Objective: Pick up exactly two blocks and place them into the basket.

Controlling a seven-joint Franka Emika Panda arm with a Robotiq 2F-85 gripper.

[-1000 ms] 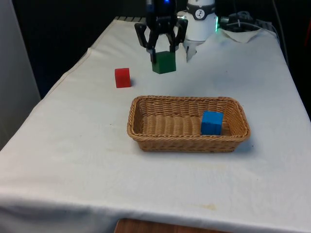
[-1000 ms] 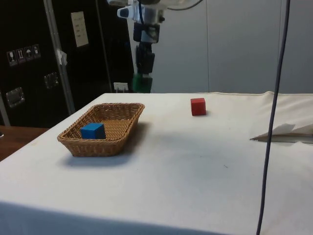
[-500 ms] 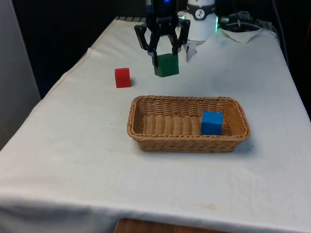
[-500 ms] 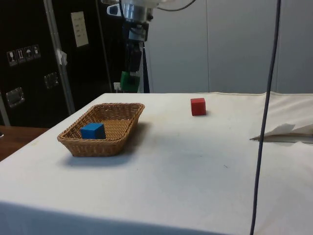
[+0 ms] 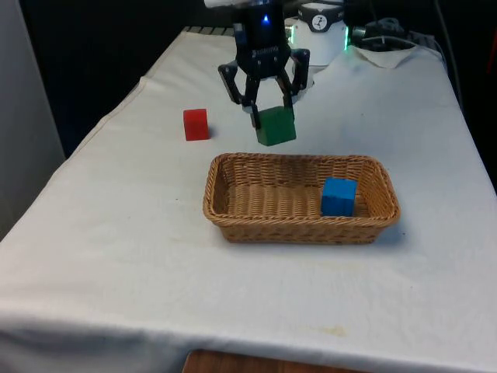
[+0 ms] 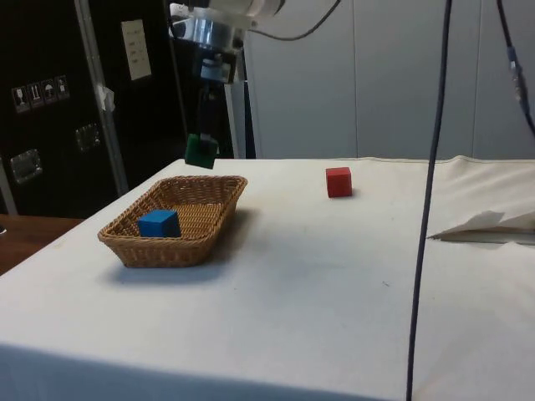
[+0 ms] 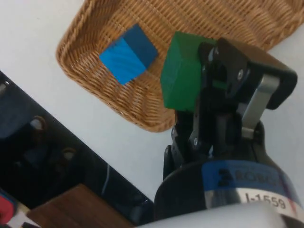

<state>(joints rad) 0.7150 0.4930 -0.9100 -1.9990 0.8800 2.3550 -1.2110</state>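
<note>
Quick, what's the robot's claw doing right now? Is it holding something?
Gripper: shut on the green block, held in the air near the basket.

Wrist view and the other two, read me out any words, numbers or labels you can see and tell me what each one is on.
"I-1559": white label on the gripper body, wrist view.
Dark lettering above that label: too blurred to read.
Pale notice on the dark cabinet, side view: print too small to read.
Small signs on the cabinet: symbols, too small to make out.
</note>
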